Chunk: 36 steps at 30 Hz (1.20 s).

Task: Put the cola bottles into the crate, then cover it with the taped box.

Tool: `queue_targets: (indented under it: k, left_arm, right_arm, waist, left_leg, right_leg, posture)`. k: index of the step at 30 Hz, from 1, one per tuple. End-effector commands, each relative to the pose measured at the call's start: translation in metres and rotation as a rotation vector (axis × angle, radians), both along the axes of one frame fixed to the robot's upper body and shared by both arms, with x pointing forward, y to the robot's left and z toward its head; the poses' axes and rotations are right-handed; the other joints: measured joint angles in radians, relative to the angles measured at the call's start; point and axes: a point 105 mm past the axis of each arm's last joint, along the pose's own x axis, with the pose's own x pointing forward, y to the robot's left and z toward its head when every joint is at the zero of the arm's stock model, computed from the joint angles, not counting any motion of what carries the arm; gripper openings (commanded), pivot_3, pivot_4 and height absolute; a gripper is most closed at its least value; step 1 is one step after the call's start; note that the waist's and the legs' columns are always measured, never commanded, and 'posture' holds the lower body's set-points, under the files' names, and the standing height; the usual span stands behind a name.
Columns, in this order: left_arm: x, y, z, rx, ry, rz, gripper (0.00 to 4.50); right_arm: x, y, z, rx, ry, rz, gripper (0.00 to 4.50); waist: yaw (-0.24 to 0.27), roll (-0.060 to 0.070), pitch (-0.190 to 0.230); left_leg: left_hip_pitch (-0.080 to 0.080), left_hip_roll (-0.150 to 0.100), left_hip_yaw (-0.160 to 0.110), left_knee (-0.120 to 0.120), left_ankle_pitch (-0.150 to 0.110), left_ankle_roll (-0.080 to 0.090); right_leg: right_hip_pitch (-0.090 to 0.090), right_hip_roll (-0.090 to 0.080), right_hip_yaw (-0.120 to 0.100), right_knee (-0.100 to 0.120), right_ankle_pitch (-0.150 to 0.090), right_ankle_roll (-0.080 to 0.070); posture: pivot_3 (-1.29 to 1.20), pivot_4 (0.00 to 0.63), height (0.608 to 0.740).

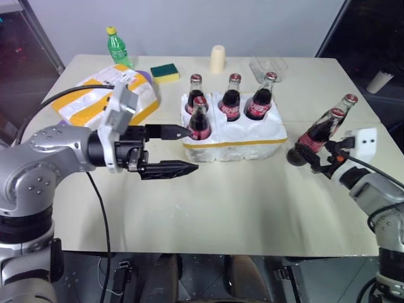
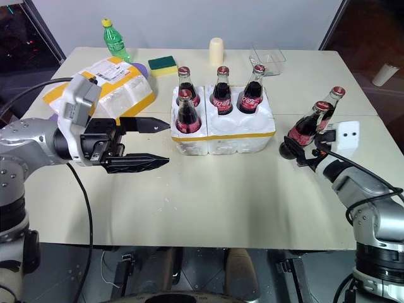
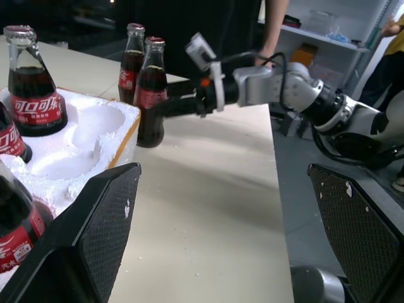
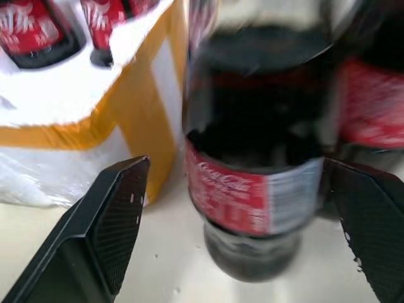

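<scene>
Two cola bottles (image 2: pixel 315 123) stand on the worktop just right of the crate (image 2: pixel 221 136), which holds four. Your right end effector (image 2: pixel 302 151), fingers apart, brackets the nearer one; centre on the label before clamping. Keep the left end effector (image 2: pixel 148 144), also spread, left of the crate.
</scene>
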Motion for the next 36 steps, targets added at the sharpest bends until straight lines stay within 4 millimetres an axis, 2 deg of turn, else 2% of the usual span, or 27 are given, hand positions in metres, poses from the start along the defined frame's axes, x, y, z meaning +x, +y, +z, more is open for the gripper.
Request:
queue_targets:
  k: [1, 2, 4, 7, 9, 11, 16, 18, 20, 27, 31, 36]
  left_arm:
    - [-0.003, -0.003, 0.003, 0.009, -0.053, -0.012, 4.42]
    - [-0.003, -0.004, 0.003, 0.009, -0.055, -0.012, 4.42]
    - [-0.002, -0.004, 0.004, 0.003, -0.06, -0.011, 4.5]
    - [0.0, -0.004, 0.004, -0.002, -0.064, -0.005, 4.5]
    - [0.0, -0.004, 0.004, -0.003, -0.06, 0.0, 4.5]
    - [0.001, -0.002, 0.002, 0.001, -0.057, 0.011, 4.5]
    - [0.006, 0.01, -0.001, 0.006, -0.047, 0.08, 4.5]
    - [0.008, 0.013, -0.001, 0.003, -0.053, 0.112, 4.5]
    - [0.011, 0.015, 0.0, -0.005, -0.064, 0.135, 4.5]
    - [0.019, 0.016, 0.002, -0.016, -0.1, 0.184, 4.5]
    - [0.019, 0.016, 0.005, -0.02, -0.116, 0.194, 4.5]
    - [0.018, 0.017, 0.005, -0.019, -0.128, 0.206, 4.5]
  right_arm:
    - [0.008, -0.002, 0.006, -0.012, -0.04, 0.001, 4.5]
    - [0.009, -0.003, 0.006, -0.01, -0.043, -0.001, 4.5]
    - [0.009, -0.004, 0.009, -0.004, -0.061, 0.0, 3.98]
    - [0.005, -0.002, 0.016, -0.008, -0.093, 0.022, 2.79]
    - [-0.001, 0.006, 0.027, -0.017, -0.133, 0.066, 2.82]
    - [-0.009, 0.013, 0.047, -0.012, -0.198, 0.117, 2.82]
    - [-0.029, 0.038, 0.123, 0.048, -0.381, 0.282, 2.82]
    - [-0.032, 0.055, 0.145, 0.055, -0.419, 0.37, 2.82]
    - [-0.024, 0.071, 0.156, 0.05, -0.413, 0.419, 2.82]
    - [0.017, 0.123, 0.143, -0.015, -0.322, 0.531, 2.82]
    - [0.031, 0.137, 0.123, -0.063, -0.264, 0.557, 2.82]
    - [0.038, 0.153, 0.088, -0.123, -0.163, 0.605, 2.82]
  waist:
    - [0.0, 0.0, 0.0]
    - [0.0, 0.0, 0.0]
    - [0.001, 0.0, 0.0]
    - [0.0, 0.0, 0.0]
    - [0.0, 0.0, 0.0]
    - [0.0, 0.003, 0.002]
    - [-0.008, 0.012, 0.007]
    - [-0.009, 0.012, 0.007]
    - [-0.008, 0.011, 0.007]
    - [0.001, 0.009, 0.007]
    - [0.003, 0.009, 0.007]
    - [-0.003, 0.009, 0.007]
  left_leg:
    - [0.0, 0.0, 0.0, 0.0, 0.0, 0.0]
    - [0.0, 0.0, 0.0, 0.0, 0.0, 0.0]
    - [0.0, 0.0, 0.0, 0.0, 0.0, 0.0]
    - [0.0, 0.0, 0.0, 0.0, 0.0, 0.0]
    - [0.0, 0.0, 0.0, -0.001, 0.0, 0.0]
    - [0.0, 0.0, 0.0, -0.001, 0.0, 0.0]
    - [-0.001, 0.0, 0.002, -0.001, 0.0, 0.0]
    - [-0.001, 0.0, 0.002, -0.001, 0.0, 0.0]
    - [0.0, 0.0, 0.002, -0.002, 0.0, 0.0]
    - [-0.003, 0.001, 0.002, 0.0, 0.0, 0.0]
    - [-0.014, 0.0, 0.002, 0.001, 0.0, 0.0]
    - [-0.013, 0.0, 0.002, -0.001, 0.0, 0.0]
  right_leg:
    - [0.0, 0.0, 0.0, 0.0, 0.0, 0.0]
    - [0.0, 0.0, 0.0, 0.0, 0.0, 0.0]
    - [0.0, 0.0, 0.0, 0.0, 0.0, 0.0]
    - [0.0, 0.0, 0.0, 0.0, 0.0, 0.0]
    - [0.0, 0.0, 0.0, 0.0, 0.0, 0.0]
    - [-0.001, 0.0, 0.0, 0.0, 0.0, 0.001]
    - [-0.003, 0.0, 0.002, 0.001, 0.0, 0.001]
    - [-0.003, 0.0, 0.003, 0.001, 0.0, 0.001]
    - [-0.003, 0.001, 0.002, 0.001, 0.0, 0.001]
    - [-0.004, 0.001, 0.002, 0.0, 0.0, 0.001]
    - [-0.014, 0.001, 0.002, 0.001, 0.002, 0.005]
    - [-0.016, 0.001, 0.002, 0.002, 0.002, 0.005]
  posture:
    - [0.0, 0.15, 0.739]
    - [0.0, 0.15, 0.739]
    - [0.0, 0.15, 0.739]
    - [0.0, 0.15, 0.739]
    - [0.0, 0.15, 0.739]
    - [0.0, 0.15, 0.739]
    - [0.0, 0.15, 0.739]
    - [0.0, 0.15, 0.739]
    - [0.0, 0.15, 0.739]
    - [0.0, 0.15, 0.739]
    - [0.0, 0.15, 0.739]
    - [0.0, 0.15, 0.739]
